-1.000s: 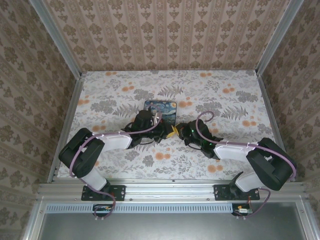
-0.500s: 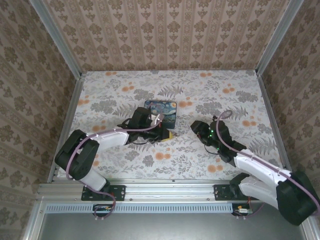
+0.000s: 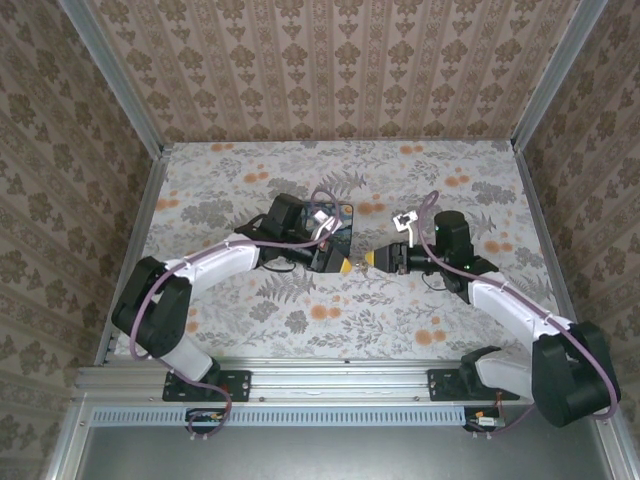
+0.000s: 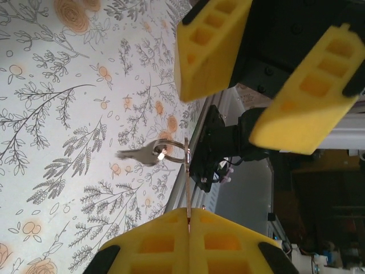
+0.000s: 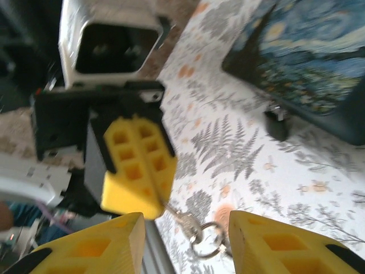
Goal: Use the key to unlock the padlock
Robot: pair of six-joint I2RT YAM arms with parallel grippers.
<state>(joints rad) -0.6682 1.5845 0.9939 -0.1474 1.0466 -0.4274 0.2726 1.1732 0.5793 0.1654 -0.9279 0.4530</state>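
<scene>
Padlock (image 5: 278, 124) sits on the desk (image 3: 250, 170), just beside the near edge of the blue tin (image 5: 308, 63). Can't tell if they touch. Nothing is gripping it.

Key (image 4: 138, 154) is up in the air, not on the desk. It hangs off a small ring (image 4: 173, 149) under the left tool (image 4: 188, 214). Left tool is closed, tips pinched flat together on a thin metal piece seen edge-on that runs up to the ring. Can't tell if that piece is the ring's rim or a second key. In the right wrist view the same set dangles below the left tool's yellow fingers (image 5: 137, 171), ring lowest.

Right tool (image 5: 185, 251) is open, jaws well apart, nothing between them. It faces the left tool tip to tip, near but apart, with the key set hanging between the two.

Top view: left tool (image 3: 343, 264) and right tool (image 3: 372, 260) meet near mid-desk, just in front of the tin. Left arm lies across the tin there. Padlock is too small to pick out from above.
</scene>
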